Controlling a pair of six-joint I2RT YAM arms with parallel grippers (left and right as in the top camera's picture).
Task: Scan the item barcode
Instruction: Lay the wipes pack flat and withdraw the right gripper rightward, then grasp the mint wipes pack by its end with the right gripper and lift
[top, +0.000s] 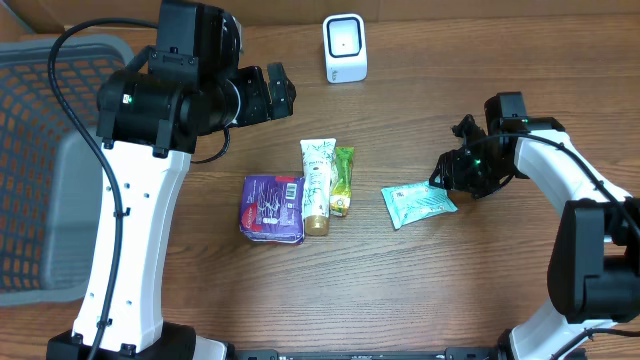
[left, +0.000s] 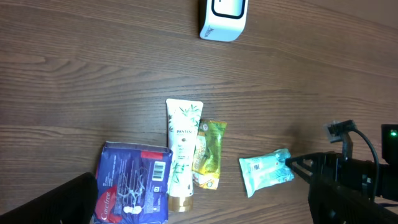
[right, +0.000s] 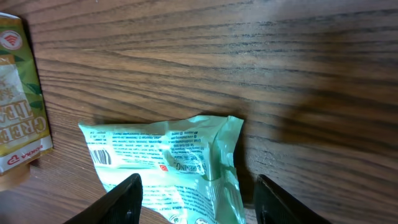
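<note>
At wooden table (top: 420, 290), teal packet (top: 418, 203), grey basket (top: 40, 120)

Both are the same build really: left arm (top: 140, 230) is chunky white link shells with fat black motor housings at the joints; a black cable (top: 120, 212) trails along the white link; a tiny green light (top: 127, 99) sits on one housing; right arm (top: 565, 175) matches, white shells, black wrist end, thin black wiring; its fingers (right: 127, 199) are plain matte black.
</note>
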